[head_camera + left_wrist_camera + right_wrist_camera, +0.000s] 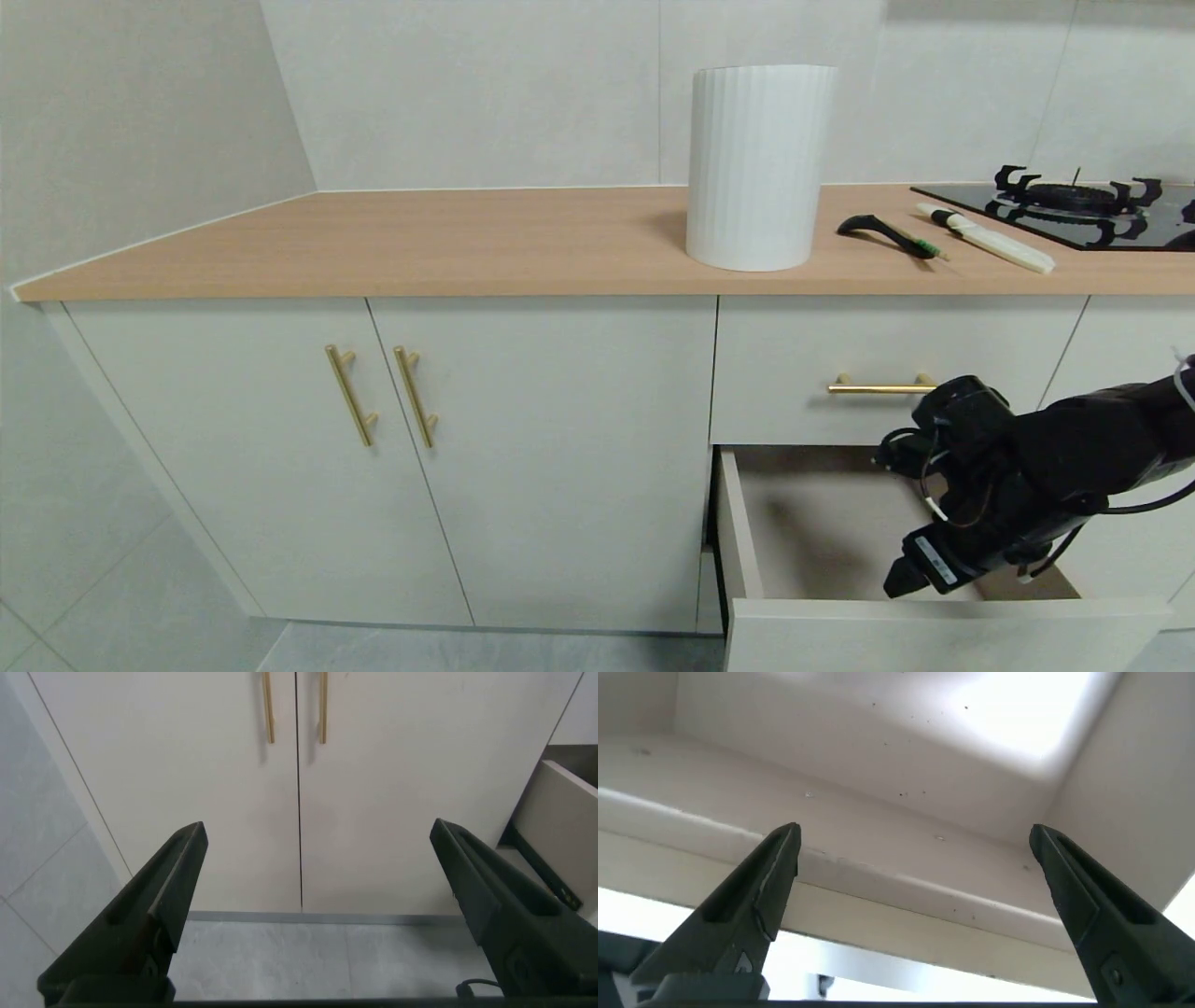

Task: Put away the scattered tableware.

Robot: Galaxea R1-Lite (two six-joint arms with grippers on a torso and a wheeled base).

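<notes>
Two utensils lie on the wooden counter (pixel 448 243) at the right: a black-handled tool (pixel 887 233) and a long white knife (pixel 990 240) beside it. Below them a white drawer (pixel 738 541) stands pulled out, its inside bare where it shows. My right gripper (pixel 904 577) hangs over the drawer's front part, pointing down into it, open and holding nothing; the right wrist view has the gripper (pixel 913 835) facing the drawer's pale inner wall (pixel 878 887). My left gripper (pixel 318 831) is open and holding nothing, low in front of the cabinet doors (pixel 299 793), with the drawer's side (pixel 561 812) off to one edge.
A tall white ribbed container (pixel 758 168) stands on the counter just left of the utensils. A black gas hob (pixel 1074 210) sits at the far right. A closed drawer with a gold handle (pixel 878 385) is above the open one. Two cabinet doors with gold handles (pixel 383 397) fill the left.
</notes>
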